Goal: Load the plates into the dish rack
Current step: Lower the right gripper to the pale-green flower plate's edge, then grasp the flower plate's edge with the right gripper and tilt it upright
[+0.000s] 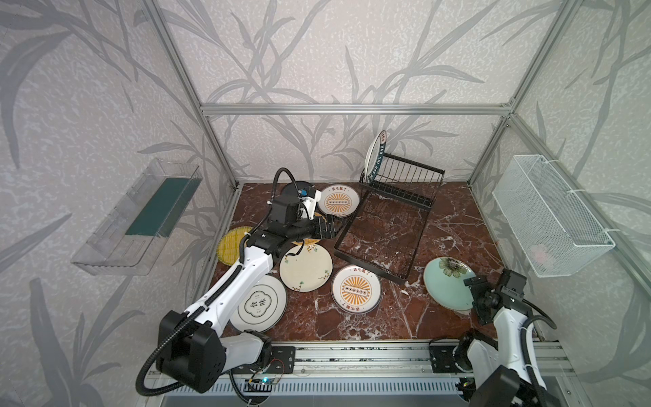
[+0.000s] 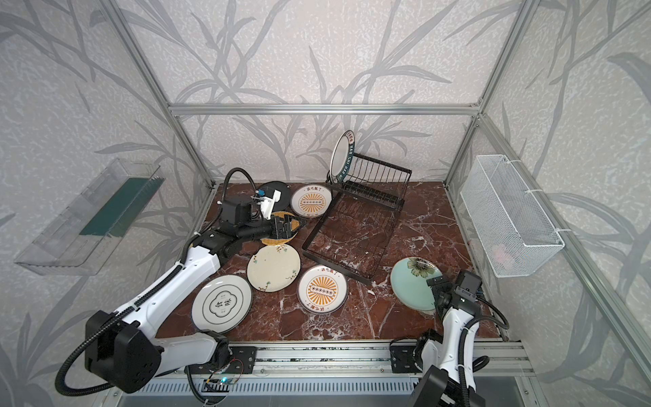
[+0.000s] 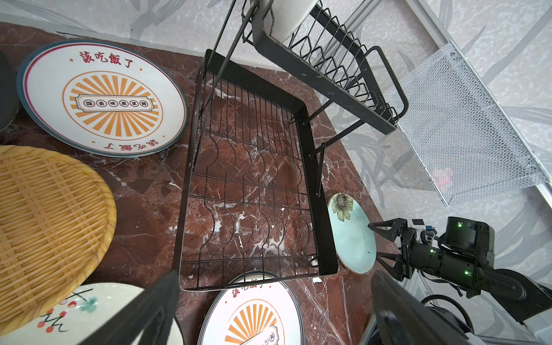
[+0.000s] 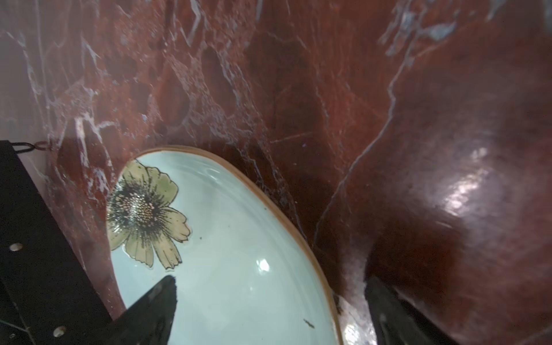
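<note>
Right jaws spread astride the rim of the green plate (image 1: 444,284), flat on the table (image 1: 387,313) just beside the rack (image 3: 315,185); left jaws apart, empty: next, probably, pinch and lift.

One plate (image 1: 374,155) stands in the dish rack (image 1: 398,197).

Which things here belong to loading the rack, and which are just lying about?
Job: rack, green plate, near sunburst plate, far sunburst plate, floral plate, yellow woven plate, orange woven plate, black plate, rimmed plate, racked plate.
Lying about: clear bin, mesh basket.
</note>
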You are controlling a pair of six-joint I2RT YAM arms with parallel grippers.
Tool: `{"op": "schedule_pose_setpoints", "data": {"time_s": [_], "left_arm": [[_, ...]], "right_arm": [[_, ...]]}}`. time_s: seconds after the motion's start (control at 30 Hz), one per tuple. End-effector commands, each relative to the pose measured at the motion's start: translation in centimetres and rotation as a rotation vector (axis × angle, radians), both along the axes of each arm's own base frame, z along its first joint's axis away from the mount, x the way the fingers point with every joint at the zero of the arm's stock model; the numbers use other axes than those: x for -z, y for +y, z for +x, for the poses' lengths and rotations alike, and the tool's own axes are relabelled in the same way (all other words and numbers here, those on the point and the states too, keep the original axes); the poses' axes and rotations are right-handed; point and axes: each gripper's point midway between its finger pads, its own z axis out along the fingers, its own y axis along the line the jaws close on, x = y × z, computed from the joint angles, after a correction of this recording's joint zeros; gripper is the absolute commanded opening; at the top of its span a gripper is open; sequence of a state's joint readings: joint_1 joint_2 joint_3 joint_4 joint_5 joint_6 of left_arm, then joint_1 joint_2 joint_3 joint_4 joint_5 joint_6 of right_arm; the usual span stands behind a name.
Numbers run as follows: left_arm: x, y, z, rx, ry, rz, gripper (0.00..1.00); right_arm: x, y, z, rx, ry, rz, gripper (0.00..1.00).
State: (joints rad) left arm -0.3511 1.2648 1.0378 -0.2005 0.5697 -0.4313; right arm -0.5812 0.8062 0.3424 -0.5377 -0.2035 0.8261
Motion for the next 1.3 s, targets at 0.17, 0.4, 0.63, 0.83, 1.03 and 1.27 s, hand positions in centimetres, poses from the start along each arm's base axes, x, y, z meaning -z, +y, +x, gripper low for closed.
{"op": "schedule_pose_setpoints", "data": {"time_s": [0.17, 0.4, 0.63, 0.83, 1.03, 1.27], "left_arm": [[-0.9, 0.1, -0.1, -0.01, -0.03, -0.02, 0.99], [-0.7, 0.1, -0.1, -0.012, -0.029, -0.019, 0.99], [-0.7, 0.1, 0.1, -0.016, -0.029, -0.021, 0.99], [-0.6, 0.2, 0.2, -0.02, -0.027, -0.018, 0.99], [-0.8, 0.5, 0.1, -0.028, -0.036, -0.019, 0.99], [-0.9, 0.8, 0.1, -0.038, -0.039, -0.019, 0.99]], "right_arm": [[1.6, 2.5, 1.6, -0.028, -0.078, 0.099, 0.9], [2.6, 3.1, 3.3, 0.0, -0.146, 0.115, 0.79], [3.6, 3.6, 4.4, -0.045, -0.146, 0.115, 0.67], [4.2, 3.9, 4.3, -0.081, -0.115, 0.119, 0.56], [4.5, 3.9, 3.6, -0.098, -0.086, 0.095, 0.42], [4.5, 3.7, 3.4, -0.099, -0.074, 0.08, 0.32]]}}
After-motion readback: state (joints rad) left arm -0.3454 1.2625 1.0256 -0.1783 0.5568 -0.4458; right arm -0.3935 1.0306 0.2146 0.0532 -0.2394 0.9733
